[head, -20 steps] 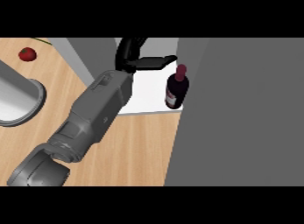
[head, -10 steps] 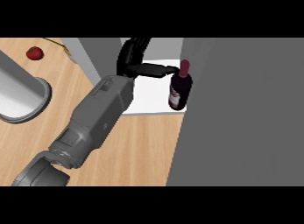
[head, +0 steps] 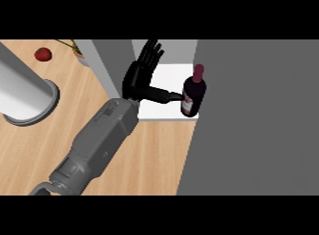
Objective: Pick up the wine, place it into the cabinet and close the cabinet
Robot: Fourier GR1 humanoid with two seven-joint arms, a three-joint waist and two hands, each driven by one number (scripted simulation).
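While the left hand holds its fingers straight and close together, curled round nothing, its thumb juts sideways toward the wine. The bottle stands upright just beside the fingers, on the thumb's side, on the smooth white floor of the grey cabinet. Whether the thumb tip touches the glass cannot be told. Dark and glossy, the bottle narrows to a slim red neck. On the fingers' other side lies the wood-grain counter.
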